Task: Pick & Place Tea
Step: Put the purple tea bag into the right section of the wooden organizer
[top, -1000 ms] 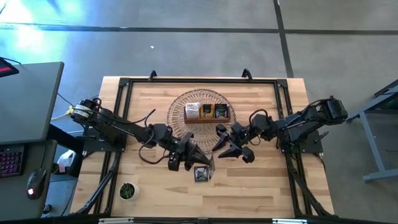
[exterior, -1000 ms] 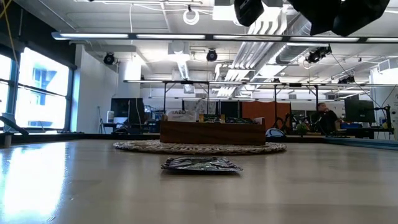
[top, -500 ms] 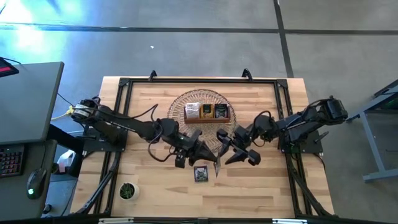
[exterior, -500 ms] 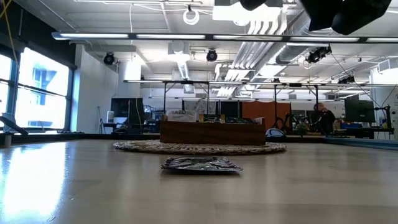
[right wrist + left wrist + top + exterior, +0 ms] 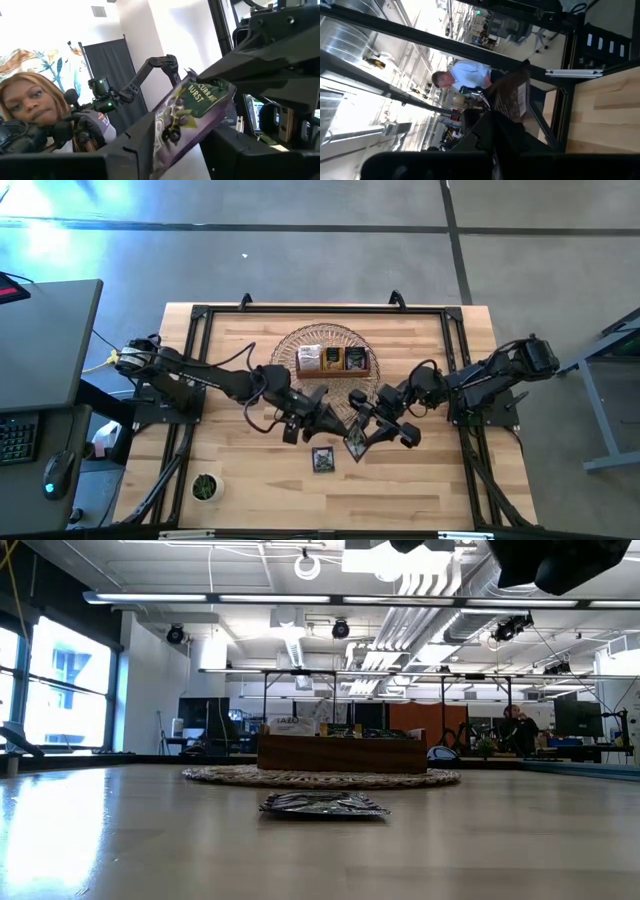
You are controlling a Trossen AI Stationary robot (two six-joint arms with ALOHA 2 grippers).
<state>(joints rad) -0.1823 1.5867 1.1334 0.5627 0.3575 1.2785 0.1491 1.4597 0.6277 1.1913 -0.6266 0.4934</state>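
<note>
High view: the left gripper [image 5: 318, 420] and right gripper [image 5: 368, 430] meet above the table's middle, a purple sachet [image 5: 354, 442] between them. A second sachet [image 5: 323, 460] lies flat nearer the front edge.

Low view: that sachet [image 5: 323, 804] rests before the wooden box [image 5: 342, 752].

Right wrist view: the purple sachet [image 5: 187, 117] stands between the right fingers; whether they grip it cannot be told. It likely handles light, thin and crinkly; take an edge.

Left wrist view: the left jaws are closed.

Two dark arms, each with one gripper. One wooden box [image 5: 333, 360] holds three sachets; a fourth sachet [image 5: 323, 460] lies on the table, a fifth [image 5: 354, 442] is held aloft. One potted plant [image 5: 205, 487].
</note>
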